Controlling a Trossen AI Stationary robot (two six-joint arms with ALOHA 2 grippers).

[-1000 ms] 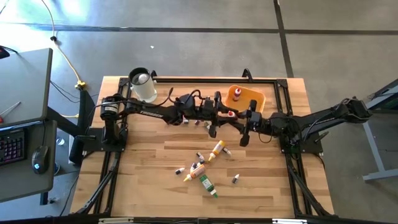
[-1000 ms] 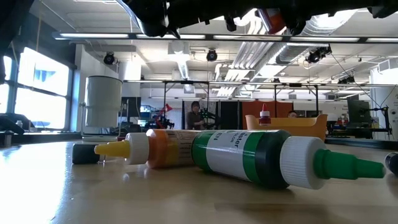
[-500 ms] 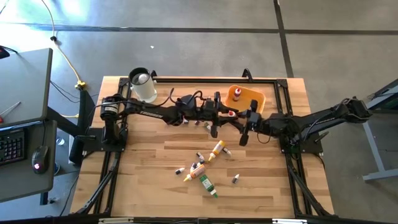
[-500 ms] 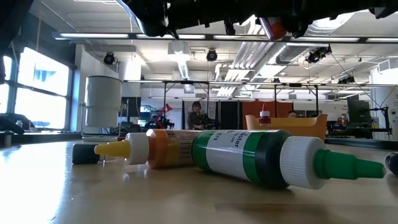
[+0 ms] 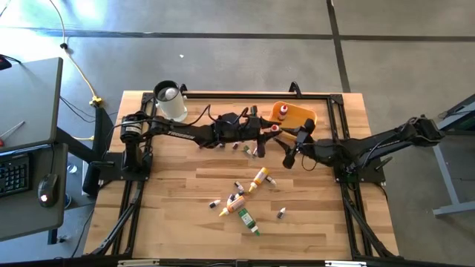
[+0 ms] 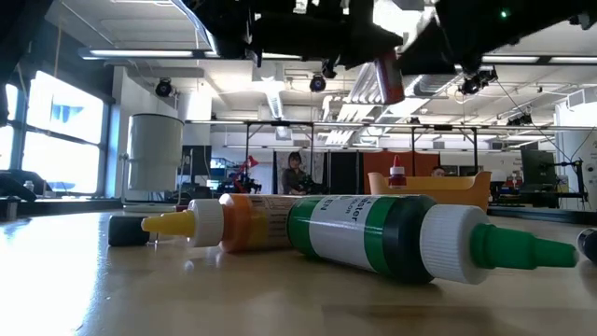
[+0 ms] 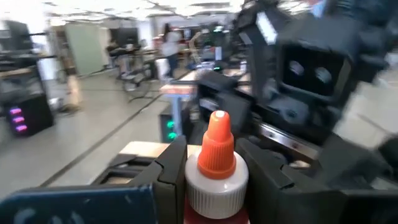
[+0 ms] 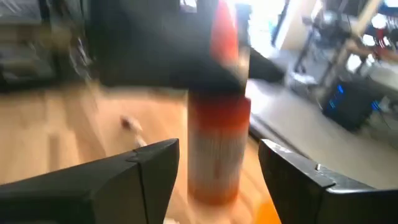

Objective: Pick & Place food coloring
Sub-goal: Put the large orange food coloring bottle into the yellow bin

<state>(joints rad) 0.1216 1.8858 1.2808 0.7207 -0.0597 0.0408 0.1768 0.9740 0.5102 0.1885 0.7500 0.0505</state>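
Setting: large open robotics lab or workshop hall. Bare grey concrete floor (image 5: 245, 44) with dark seam lines. Wooden counter (image 5: 185, 215) framed by black metal rails, two arms mounted on it. Side desk (image 5: 30, 111) at the left carries a keyboard (image 5: 13, 172) and mouse (image 5: 46, 187); a yellow cable (image 5: 78, 74) runs across the floor. Exposed ducts and strip lights (image 6: 280, 56) overhead, further metal rigs and a seated person (image 6: 295, 174) in the background.

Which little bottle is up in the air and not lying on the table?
The red bottle with the orange tip. The left gripper pinches it above the table, while the green bottle and the others lie on the wood.
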